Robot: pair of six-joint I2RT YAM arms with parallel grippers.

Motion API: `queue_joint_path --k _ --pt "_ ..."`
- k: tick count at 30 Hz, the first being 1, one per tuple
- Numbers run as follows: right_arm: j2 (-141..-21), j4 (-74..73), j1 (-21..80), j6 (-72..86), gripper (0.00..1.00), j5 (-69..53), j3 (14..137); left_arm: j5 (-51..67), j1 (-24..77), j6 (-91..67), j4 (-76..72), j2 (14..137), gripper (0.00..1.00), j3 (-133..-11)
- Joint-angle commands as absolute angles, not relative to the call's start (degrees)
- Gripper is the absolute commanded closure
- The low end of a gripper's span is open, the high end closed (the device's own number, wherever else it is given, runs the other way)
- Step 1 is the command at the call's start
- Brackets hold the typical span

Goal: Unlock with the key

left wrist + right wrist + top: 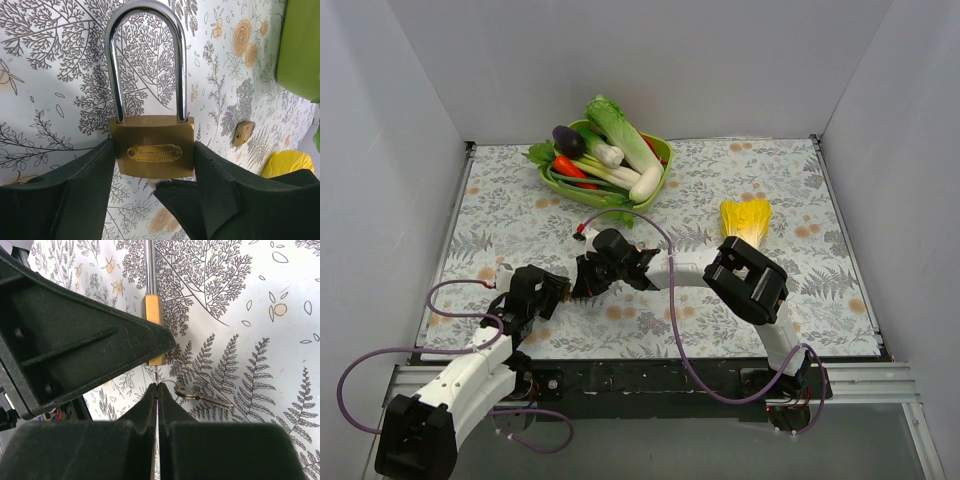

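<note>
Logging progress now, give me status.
Left gripper shut on padlock, shackle closed. Right gripper shut on key at padlock's underside. Second key beside it; nothing blocking.

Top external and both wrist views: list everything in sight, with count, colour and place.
large padlock: one, brass with silver shackle, clamped in left gripper
small padlock: one, brass, on the cloth
key: one clear, grey, on a ring beside the tips of right gripper; a thin sliver pinched there may be another
basket: one, green, far centre
vegetables: several, mixed colours, in basket
yellow item: one, on cloth right of basket
cloth: one, floral, covering table
left gripper: one, black, shut on large padlock
right gripper: one, black, shut at large padlock's base
</note>
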State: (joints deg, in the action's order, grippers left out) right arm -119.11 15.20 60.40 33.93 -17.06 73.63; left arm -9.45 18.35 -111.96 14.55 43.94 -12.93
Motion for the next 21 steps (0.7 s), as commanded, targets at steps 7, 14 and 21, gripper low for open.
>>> queue_joint_path --k 7,14,21 --pt "-119.36 23.99 59.06 34.27 0.99 -15.29 74.1 1.67 19.42 -112.06 8.53 38.94 1.0 -12.22" --pt "-115.67 28.47 57.57 37.87 0.99 -18.01 70.67 3.78 19.42 -107.41 2.99 34.01 1.0 -11.25" --pt "-112.07 30.76 56.69 39.72 0.99 -19.51 69.26 5.71 19.42 -103.71 0.97 33.4 1.0 -12.66"
